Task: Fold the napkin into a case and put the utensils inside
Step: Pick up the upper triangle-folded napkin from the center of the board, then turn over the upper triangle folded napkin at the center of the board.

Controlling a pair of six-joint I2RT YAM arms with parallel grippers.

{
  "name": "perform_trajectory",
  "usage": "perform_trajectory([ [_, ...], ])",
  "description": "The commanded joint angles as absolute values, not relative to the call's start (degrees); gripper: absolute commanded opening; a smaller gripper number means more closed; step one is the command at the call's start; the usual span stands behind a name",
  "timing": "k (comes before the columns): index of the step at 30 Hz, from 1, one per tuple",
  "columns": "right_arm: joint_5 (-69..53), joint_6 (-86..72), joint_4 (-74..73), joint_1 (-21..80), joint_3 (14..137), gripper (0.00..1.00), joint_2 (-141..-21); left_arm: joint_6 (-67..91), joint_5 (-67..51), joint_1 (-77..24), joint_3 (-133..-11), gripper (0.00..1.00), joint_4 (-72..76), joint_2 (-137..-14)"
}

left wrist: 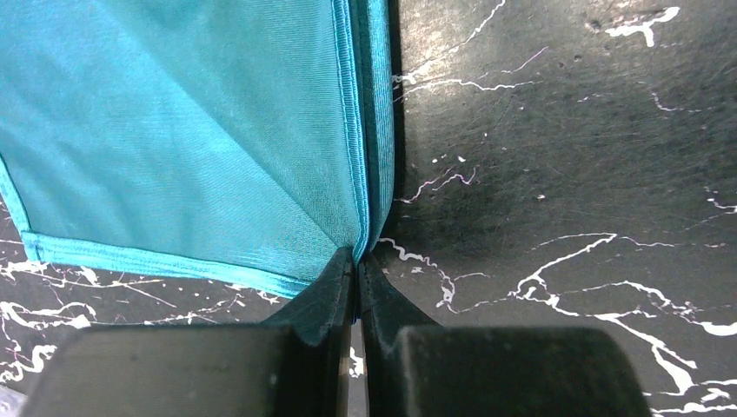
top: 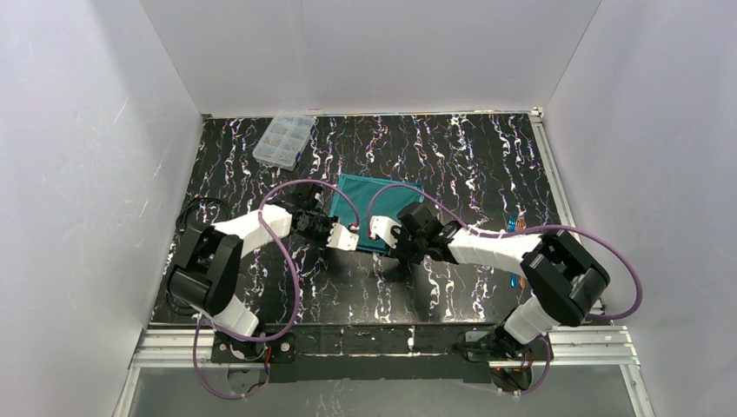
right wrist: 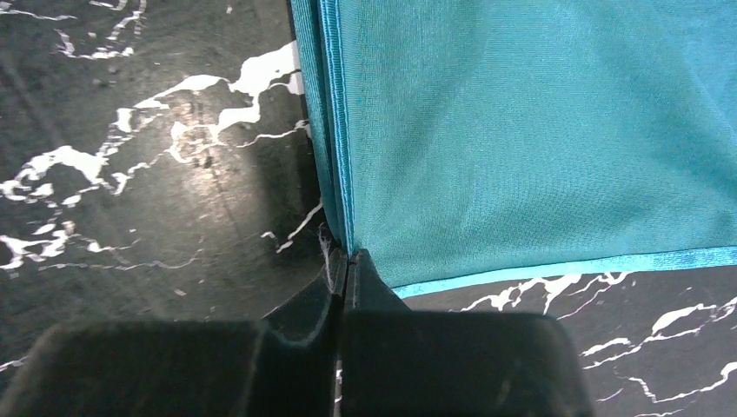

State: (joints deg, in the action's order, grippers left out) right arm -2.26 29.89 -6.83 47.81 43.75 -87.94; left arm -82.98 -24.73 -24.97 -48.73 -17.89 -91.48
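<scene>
The teal-green napkin [top: 375,207] lies folded on the black marbled table, in the middle. My left gripper [top: 346,238] is shut on the napkin's near left corner; in the left wrist view the cloth [left wrist: 200,148] runs up from the closed fingertips [left wrist: 356,265]. My right gripper [top: 379,231] is shut on the near right corner; in the right wrist view the cloth [right wrist: 539,130] fans out from the closed tips [right wrist: 348,261]. The utensils [top: 515,224] lie at the right edge of the table, partly behind the right arm; their ends show below the arm.
A clear plastic compartment box [top: 283,139] stands at the back left. White walls enclose the table on three sides. Purple cables loop over both arms near the napkin.
</scene>
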Motion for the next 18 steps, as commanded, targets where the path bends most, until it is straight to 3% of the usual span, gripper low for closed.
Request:
perform_trajectory([
  [1, -5.08, 22.89, -11.16, 48.79, 45.82, 0.01, -82.72, -80.92, -25.46, -25.11, -50.62, 0.0, -23.81, -86.6],
  [6, -6.28, 15.53, -18.43, 53.4, 47.86, 0.01, -78.36, -80.35, -28.39, -25.92, -51.25, 0.0, -34.07, -77.79],
  [11, -7.77, 3.03, -27.93, 60.21, 50.93, 0.01, -73.59, -79.29, -30.78, -28.31, -54.6, 0.0, -53.43, -68.51],
  [18, -7.14, -15.12, -39.4, 73.16, 63.43, 0.01, -63.8, -70.85, -36.31, -30.07, -67.99, 0.0, -76.2, -56.64],
])
